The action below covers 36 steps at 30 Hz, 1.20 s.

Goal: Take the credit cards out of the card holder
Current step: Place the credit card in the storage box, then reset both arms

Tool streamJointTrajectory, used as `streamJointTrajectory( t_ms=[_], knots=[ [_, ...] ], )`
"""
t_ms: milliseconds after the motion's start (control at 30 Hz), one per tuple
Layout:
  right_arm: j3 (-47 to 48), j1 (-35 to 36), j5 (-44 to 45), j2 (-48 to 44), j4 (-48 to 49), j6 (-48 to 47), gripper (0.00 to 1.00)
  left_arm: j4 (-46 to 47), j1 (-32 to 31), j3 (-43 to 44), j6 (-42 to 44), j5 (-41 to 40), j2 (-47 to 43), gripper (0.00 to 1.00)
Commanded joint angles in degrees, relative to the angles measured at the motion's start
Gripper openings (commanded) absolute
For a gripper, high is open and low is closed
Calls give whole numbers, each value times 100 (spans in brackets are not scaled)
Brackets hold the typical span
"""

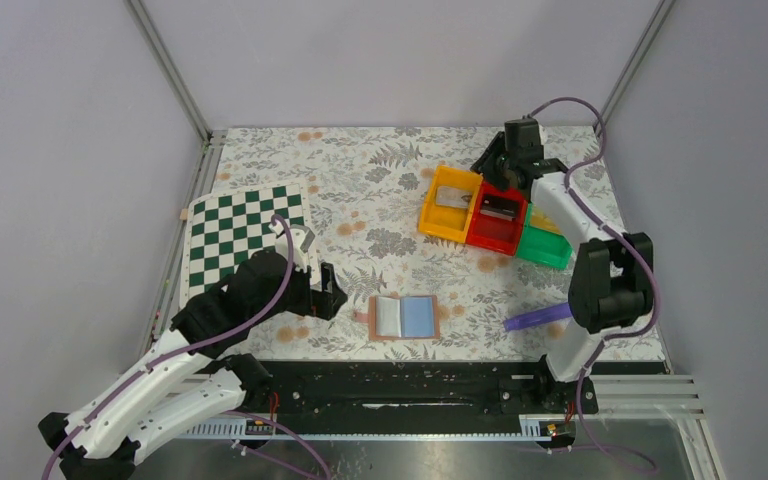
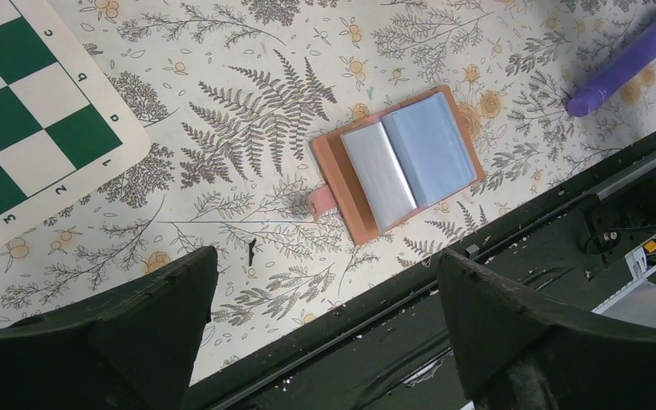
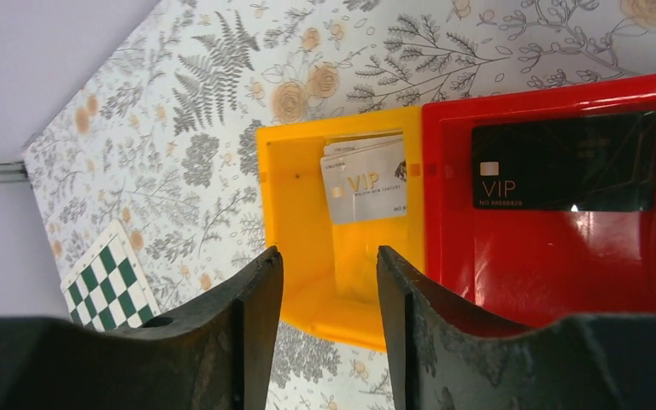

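Now the open card holder [image 2: 401, 162] lies just beyond the wide, seemingly empty left tool [image 2: 325, 263].

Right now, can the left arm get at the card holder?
Probably yes: the card holder lies open and flat just ahead of the left tool, whose jaws stand wide; nothing lies between.

Beyond the right tool [image 3: 329, 256], a second card [image 3: 363, 139] in the yellow bin [image 3: 295, 196] shows only its far edge from under the silver VIP card [image 3: 365, 184], whose small print is too fine to read. The red bin [image 3: 555, 256] runs off the picture's right side. Ahead of the left tool [image 2: 325, 265], picture edges cut off the purple object [image 2: 623, 68] and the chessboard [image 2: 26, 111]. Whether the pockets of the card holder [image 2: 397, 162] hold cards cannot be told.
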Motion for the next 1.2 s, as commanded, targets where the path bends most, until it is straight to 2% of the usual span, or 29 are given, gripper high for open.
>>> streamJointTrajectory(
  t_ms=[0, 200, 400, 500, 633, 800, 1000, 1167],
  knots=[
    [25, -13, -56, -722, -477, -333, 52, 88, -13, 20, 2, -215, -7, 99],
    [-907, 228, -844, -1568, -447, -779, 51, 88, -19, 48, 5, -229, -19, 99],
    [-1866, 1116, -724, -3002, -961, -1537, 54, 157, -18, 117, -135, -146, -200, 99],
    [-2300, 1523, -646, -3865, -1307, -1700, 61, 319, -15, 106, -298, 63, -372, 99],
    [-2771, 1756, -645, -4988, -1812, -1817, 74, 793, -12, -100, -533, 160, -829, 99],
    [-3237, 1758, -615, -6347, -2333, -2062, 98, 1457, -16, -496, -730, -70, -1255, 99],
    [-3819, 1758, -516, -7209, -2464, -1871, 99, 1581, -13, -716, -1035, -268, -1152, 99],
    [-4000, 1758, -151, -7551, -2430, -1601, 100, 1609, -20, -951, -1134, -345, -1124, 99]
  ],
)
